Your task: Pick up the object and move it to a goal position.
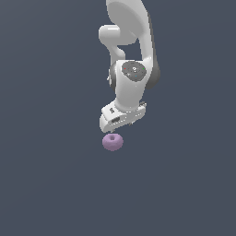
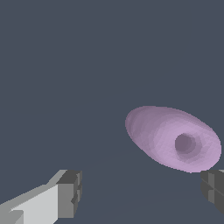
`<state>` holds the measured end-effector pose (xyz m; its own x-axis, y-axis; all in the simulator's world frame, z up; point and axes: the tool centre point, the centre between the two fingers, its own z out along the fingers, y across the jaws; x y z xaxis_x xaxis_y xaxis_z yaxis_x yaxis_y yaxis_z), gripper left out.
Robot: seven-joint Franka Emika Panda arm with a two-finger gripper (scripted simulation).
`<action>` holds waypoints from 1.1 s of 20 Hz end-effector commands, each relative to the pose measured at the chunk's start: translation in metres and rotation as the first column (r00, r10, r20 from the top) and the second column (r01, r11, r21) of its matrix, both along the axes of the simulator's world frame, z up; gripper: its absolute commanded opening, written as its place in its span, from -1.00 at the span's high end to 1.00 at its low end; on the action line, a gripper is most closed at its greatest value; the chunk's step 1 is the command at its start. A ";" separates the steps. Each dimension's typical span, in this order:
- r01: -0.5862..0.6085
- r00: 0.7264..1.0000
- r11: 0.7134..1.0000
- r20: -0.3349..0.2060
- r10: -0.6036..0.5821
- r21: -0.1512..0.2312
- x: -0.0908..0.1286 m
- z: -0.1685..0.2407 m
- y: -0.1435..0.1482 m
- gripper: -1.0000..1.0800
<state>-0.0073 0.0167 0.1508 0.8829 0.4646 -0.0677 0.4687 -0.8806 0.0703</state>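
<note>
Gripper (image 2: 142,192) hangs just above the ring (image 1: 112,141) (pale purple, dimpled); fingers (image 2: 68,194) spread apart, touching nothing.

A plain, dark slate-blue ground (image 1: 46,184) fills both views, flat and unmarked.

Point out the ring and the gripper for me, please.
ring (image 1: 112,142), exterior view, on its upper face beside the dimple.
gripper (image 2: 140,192), wrist view, midway between its two spread fingertips.
</note>
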 end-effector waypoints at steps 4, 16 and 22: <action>-0.213 0.977 0.976 -0.023 0.212 -0.050 0.006 -0.004 0.001 -1.00; -0.625 0.780 0.770 -0.128 0.613 -0.127 0.020 -0.013 0.003 -1.00; -0.759 0.651 0.636 -0.187 0.736 -0.140 0.026 -0.016 0.004 -1.00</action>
<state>0.0171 0.0209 0.1356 0.2642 0.9222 -0.2822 0.9639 -0.2427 0.1094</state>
